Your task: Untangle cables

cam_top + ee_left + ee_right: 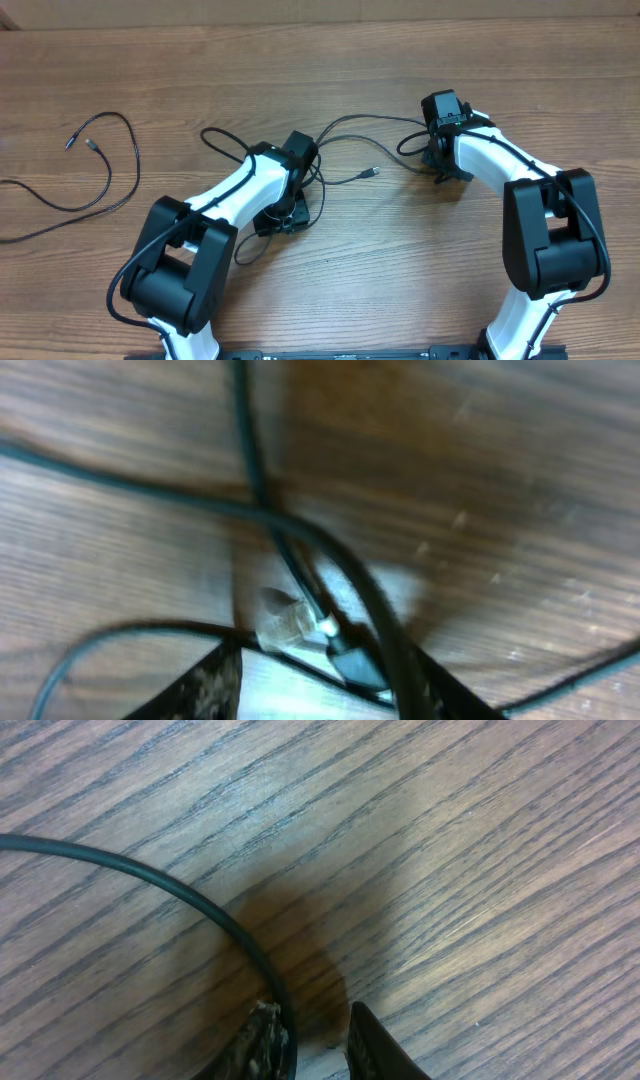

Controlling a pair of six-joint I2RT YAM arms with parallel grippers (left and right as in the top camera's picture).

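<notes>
A tangle of thin black cables (226,140) lies at mid-table, partly hidden under my left arm. One strand ends in a small silver plug tip (375,172); another arcs right (370,119) toward my right gripper (443,165). My left gripper (288,203) hangs over the tangle. In the left wrist view it (325,680) stands open, with crossing cables (262,510) and a clear plug (290,622) between its fingers. In the right wrist view my right gripper (315,1025) is narrowly open. A cable (170,880) runs along its left finger (262,1040), with a gap to the other finger.
A separate black cable (108,196) loops on the wood table (330,260) at far left, with its two plug ends (82,140) near each other. Thicker black wires run along both white arms.
</notes>
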